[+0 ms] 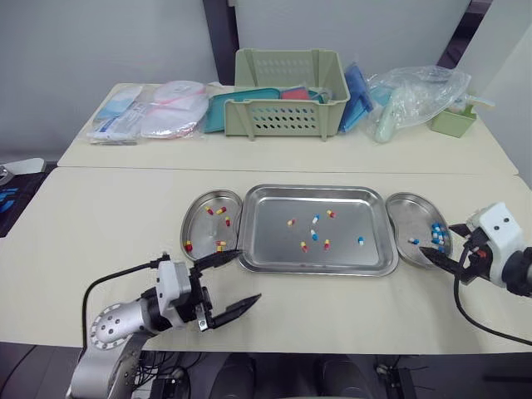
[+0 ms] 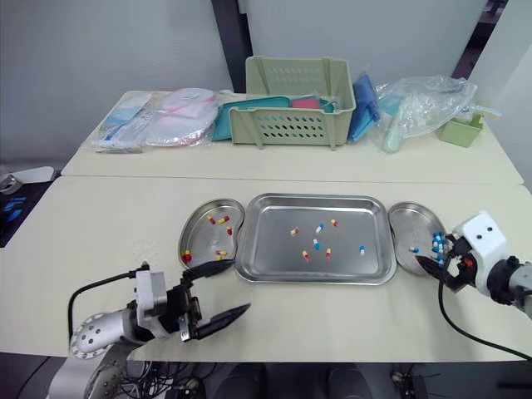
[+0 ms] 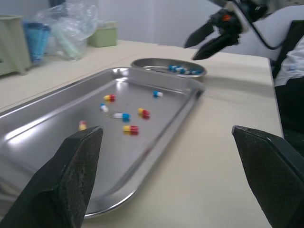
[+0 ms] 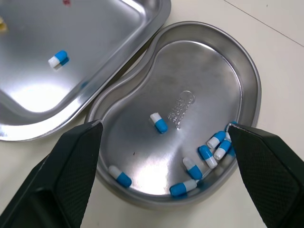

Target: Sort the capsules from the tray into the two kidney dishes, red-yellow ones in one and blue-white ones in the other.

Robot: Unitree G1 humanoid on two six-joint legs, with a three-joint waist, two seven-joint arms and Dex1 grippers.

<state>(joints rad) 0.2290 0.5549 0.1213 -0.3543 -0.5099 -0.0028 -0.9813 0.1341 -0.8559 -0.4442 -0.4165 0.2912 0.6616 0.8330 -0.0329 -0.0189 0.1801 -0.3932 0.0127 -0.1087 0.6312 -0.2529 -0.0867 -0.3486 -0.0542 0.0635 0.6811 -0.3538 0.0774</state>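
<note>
Left gripper (image 1: 249, 275) is hovering spread wide, near the left dish (image 1: 198, 231), which is holding red-yellows (image 1: 221, 211). Mixed capsules (image 1: 315, 235) are lying in the tray (image 1: 274, 206). Right gripper (image 4: 164, 127) is hanging spread over the right dish (image 4: 204, 66) of blue-whites (image 4: 207, 156). For a tray pick, I'd be descending straight and closing gently, lest a capsule skid.

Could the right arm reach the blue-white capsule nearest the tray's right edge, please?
Probably yes: the right gripper hovers open over the right kidney dish beside the tray, and nothing stands between it and that capsule.
</note>
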